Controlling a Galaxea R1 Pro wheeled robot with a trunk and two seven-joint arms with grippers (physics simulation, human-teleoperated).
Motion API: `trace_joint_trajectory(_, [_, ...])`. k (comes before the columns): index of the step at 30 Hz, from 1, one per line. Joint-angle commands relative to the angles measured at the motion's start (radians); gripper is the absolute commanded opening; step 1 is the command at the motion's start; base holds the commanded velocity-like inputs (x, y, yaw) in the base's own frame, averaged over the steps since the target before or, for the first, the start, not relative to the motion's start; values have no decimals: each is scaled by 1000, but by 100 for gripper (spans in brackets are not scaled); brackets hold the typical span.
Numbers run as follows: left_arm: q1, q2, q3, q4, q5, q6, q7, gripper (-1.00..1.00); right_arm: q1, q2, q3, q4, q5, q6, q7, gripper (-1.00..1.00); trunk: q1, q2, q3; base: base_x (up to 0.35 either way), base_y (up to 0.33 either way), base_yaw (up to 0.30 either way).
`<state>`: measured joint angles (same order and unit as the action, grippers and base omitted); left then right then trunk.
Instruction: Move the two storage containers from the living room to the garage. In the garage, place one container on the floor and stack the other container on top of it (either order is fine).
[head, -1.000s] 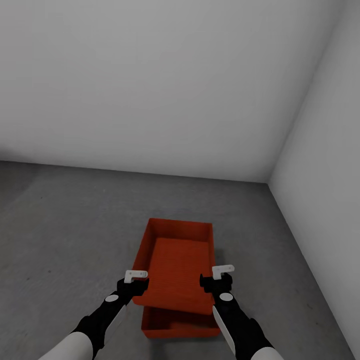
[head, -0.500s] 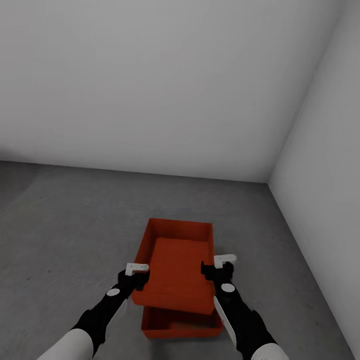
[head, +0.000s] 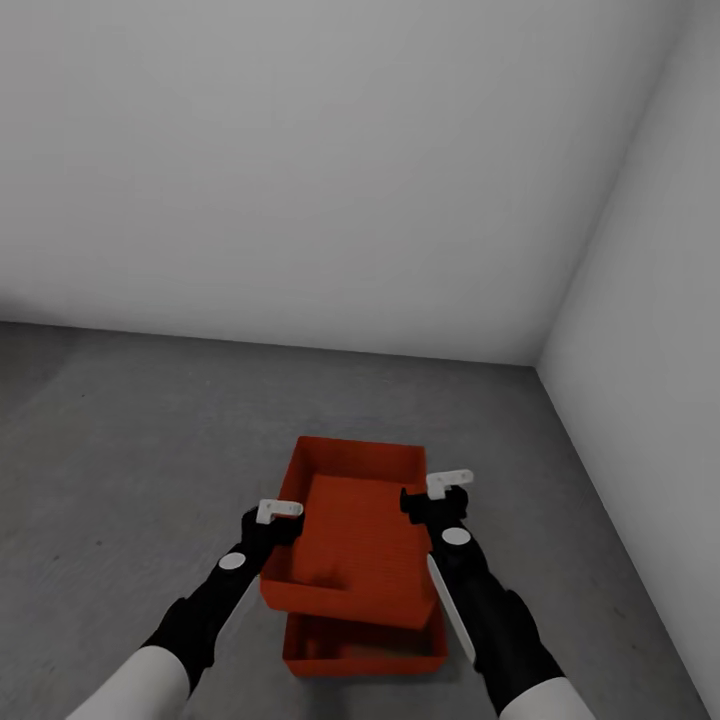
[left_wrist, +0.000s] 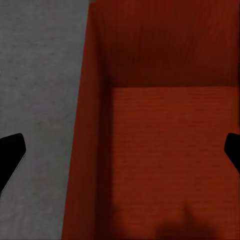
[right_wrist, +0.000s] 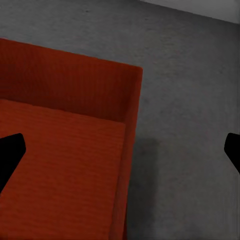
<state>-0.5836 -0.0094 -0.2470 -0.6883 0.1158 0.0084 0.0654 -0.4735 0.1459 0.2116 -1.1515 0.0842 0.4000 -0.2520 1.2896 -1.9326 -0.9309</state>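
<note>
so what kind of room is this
Probably a garage or a bare utility room: rough grey concrete floor, plain white walls meeting in a corner, no furniture. Two orange-red storage containers sit stacked on the concrete.

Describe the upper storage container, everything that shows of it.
The upper storage container is an orange-red, lidless rectangular bin with low walls and a finely ribbed inside bottom, plastic by its look and empty. It sits skewed over the lower storage container on the grey floor, whose near end pokes out beneath. The left gripper and right gripper are open, each straddling a long side wall.
</note>
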Motion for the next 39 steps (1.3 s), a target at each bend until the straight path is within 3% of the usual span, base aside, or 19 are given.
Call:
trace_joint_trajectory(1, [-1,1,-5,-13,10,3,7,100,-1,0,3,-3,9,12,-2,100,0,0,-1,0,0,0])
trace_joint_trajectory(10, [0,4,-1,-145,11,0,10,100,-1,-1,51,-9,12,25,-6,100,0,0,-1,0,0,19])
trace_joint_trajectory(22, [1,9,5,-161,11,-5,16,100,-1,0,58,-7,8,26,-62,100,0,0,-1,0,0,236])
trace_joint_trajectory(39, [1,11,5,-159,11,-5,15,100,-1,1,60,-7,6,26,-68,100,0,0,-1,0,0,278])
